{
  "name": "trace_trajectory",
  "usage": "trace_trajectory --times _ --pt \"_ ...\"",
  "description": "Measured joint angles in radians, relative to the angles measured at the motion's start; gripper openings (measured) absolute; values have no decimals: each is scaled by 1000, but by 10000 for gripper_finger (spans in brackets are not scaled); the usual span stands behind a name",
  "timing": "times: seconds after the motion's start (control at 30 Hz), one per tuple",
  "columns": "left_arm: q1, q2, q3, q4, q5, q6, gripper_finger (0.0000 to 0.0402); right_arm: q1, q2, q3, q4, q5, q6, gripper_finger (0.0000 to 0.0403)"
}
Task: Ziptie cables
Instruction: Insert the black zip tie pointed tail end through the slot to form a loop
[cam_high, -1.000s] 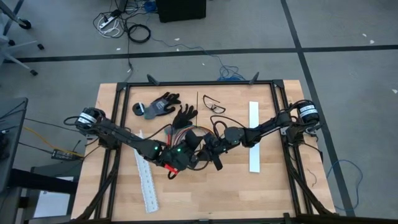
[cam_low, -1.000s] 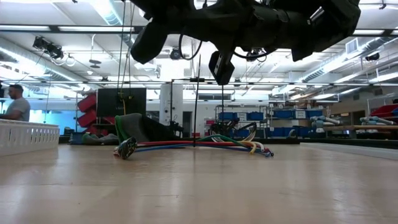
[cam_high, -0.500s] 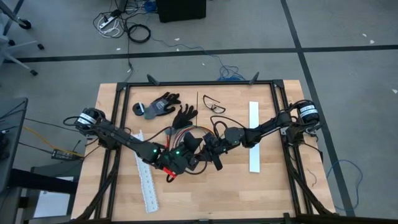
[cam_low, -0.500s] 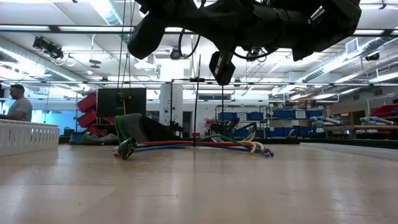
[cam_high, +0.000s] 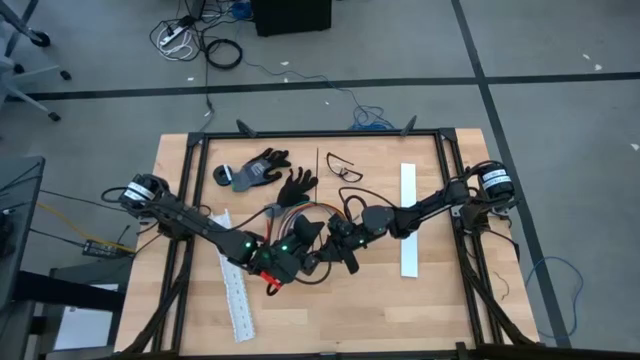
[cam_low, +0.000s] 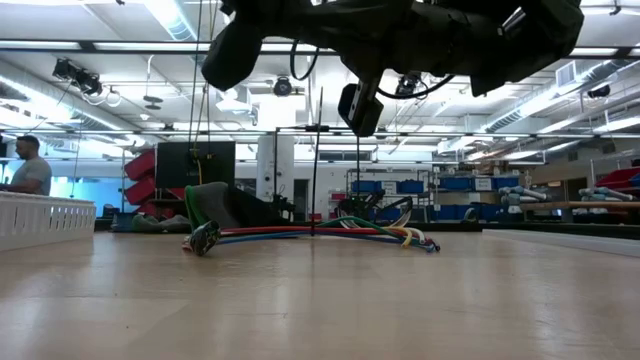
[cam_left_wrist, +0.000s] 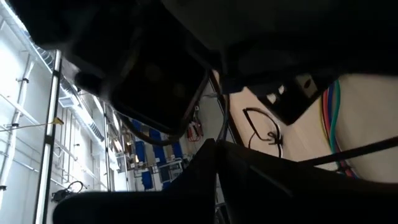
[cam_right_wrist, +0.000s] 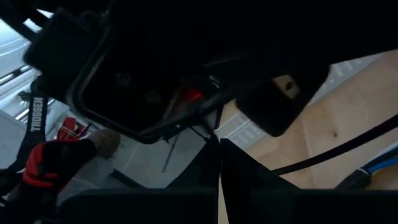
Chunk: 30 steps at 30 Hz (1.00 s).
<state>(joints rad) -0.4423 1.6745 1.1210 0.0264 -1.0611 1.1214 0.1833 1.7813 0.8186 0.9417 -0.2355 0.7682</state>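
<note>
The cables (cam_high: 300, 212), a bundle of coloured wires, lie flat on the wooden table just beyond both grippers. They show again in the low view (cam_low: 320, 236) and the left wrist view (cam_left_wrist: 329, 109). My left gripper (cam_high: 316, 254) and my right gripper (cam_high: 336, 246) face each other closely above the table's middle, raised clear of the bundle. Both are shut (cam_left_wrist: 216, 144) (cam_right_wrist: 219, 142), with nothing showing between the fingers. A thin black strand (cam_left_wrist: 348, 154) (cam_right_wrist: 336, 149) runs out from behind the fingers in each wrist view. My left gripper is shut, and the thin black strand (cam_left_wrist: 311, 163) comes out from behind one finger; I cannot tell whether it touches it. My right gripper is shut too, and its own finger hides where the strand (cam_right_wrist: 280, 173) begins, so contact cannot be told.
A white slotted strip lies at the left (cam_high: 232, 285) and a plain white one at the right (cam_high: 408, 220). Toward the far edge are two gloves (cam_high: 262, 170) (cam_high: 298, 183), a dark roll (cam_high: 222, 177), glasses (cam_high: 345, 172) and a thin black strip (cam_high: 318, 165). A person (cam_low: 25, 165) stands far behind the table.
My right gripper has rolled a little about the line it points along and has stayed in place. The cables have not moved.
</note>
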Motion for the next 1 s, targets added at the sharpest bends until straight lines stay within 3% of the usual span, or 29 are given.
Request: trace_trajectory --times 1.0 --pt "-31 0 1 5 51 -109 0 -20 0 -1 -3 -4 17 0"
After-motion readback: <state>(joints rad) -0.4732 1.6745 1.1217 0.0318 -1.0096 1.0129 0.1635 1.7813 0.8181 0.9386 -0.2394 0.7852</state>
